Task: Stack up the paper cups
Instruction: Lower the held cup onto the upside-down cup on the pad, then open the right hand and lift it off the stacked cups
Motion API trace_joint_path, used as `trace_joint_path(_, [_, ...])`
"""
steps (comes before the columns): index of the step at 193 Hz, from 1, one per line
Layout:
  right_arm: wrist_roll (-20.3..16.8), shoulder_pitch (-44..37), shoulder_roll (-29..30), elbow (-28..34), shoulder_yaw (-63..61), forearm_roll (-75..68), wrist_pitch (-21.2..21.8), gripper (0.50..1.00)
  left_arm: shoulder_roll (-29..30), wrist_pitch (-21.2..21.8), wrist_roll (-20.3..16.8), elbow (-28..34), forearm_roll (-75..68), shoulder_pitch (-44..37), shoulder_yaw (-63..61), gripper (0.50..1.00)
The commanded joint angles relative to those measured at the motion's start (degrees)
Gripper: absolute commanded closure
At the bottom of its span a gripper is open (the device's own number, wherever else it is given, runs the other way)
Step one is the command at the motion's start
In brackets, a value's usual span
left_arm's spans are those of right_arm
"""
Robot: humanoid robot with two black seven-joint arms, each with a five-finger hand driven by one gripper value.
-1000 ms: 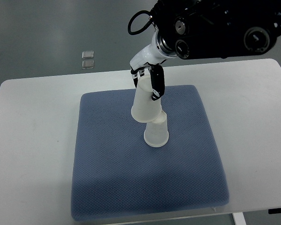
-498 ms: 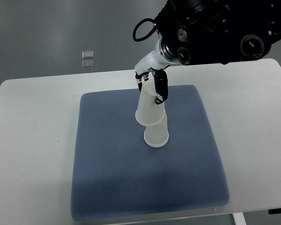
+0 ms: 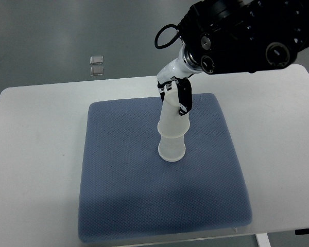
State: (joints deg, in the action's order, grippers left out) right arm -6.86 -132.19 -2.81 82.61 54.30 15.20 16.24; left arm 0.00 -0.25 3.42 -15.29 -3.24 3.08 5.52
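Grey floor surrounds a white table carrying a blue mat, and at the mat's centre stands an inverted base cup. Reaching in from the upper right, the right hand grips the top cup, mouth down and held above the base cup, nearly upright. Stacking is not yet done; next comes lowering the top cup onto the base cup, then letting go without tipping the pair.

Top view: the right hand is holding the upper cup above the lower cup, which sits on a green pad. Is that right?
Not quite. The top view shows the pad is blue, not green. The rest holds: the right hand grips the upper cup, which is held above the lower cup standing on that pad.
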Motion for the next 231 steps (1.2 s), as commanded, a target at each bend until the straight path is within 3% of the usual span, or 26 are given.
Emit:
trace_joint_path(1, [0.0,0.4,0.0,-0.1,0.1,0.1,-0.5,0.852,0.0,0.0,0.0,0.0,0.0,0.0,-0.1,0.500])
trace_joint_path(156, [0.0,2.8,0.3,-0.2,0.2,0.1,-2.7,0.783,0.0,0.0,0.0,0.4,0.0,0.0,0.0,0.500])
trace_joint_path(210, [0.0,2.8,0.2,-0.2,0.2,0.1,-2.7,0.644,0.0,0.0,0.0,0.5,0.1,0.0,0.0,0.500])
trace_joint_path(231, [0.0,2.7,0.2,-0.2,0.2,0.1,-2.7,0.640,0.0,0.0,0.0,0.5,0.1,0.0,0.0,0.500])
